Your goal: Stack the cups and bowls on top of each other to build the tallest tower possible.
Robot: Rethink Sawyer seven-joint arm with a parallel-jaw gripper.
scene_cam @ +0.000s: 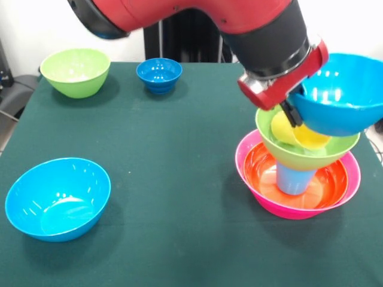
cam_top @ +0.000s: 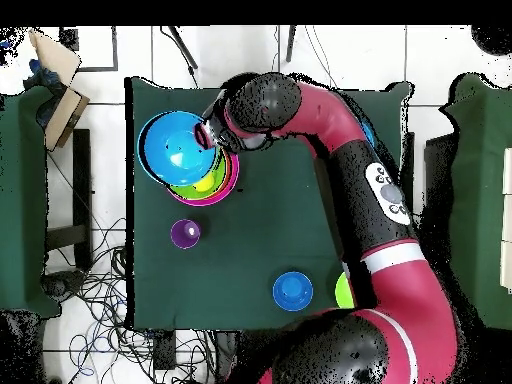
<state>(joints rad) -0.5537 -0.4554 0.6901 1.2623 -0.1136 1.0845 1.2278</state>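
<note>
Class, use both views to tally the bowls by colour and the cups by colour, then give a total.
pink bowl: 1
orange bowl: 1
lime green bowls: 2
bright blue bowls: 2
dark-blue bowl: 1
light blue cup: 1
yellow cup: 1
purple cup: 1
Total: 10

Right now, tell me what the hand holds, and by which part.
The hand holds a bright blue bowl by its rim, above the tower.
</note>
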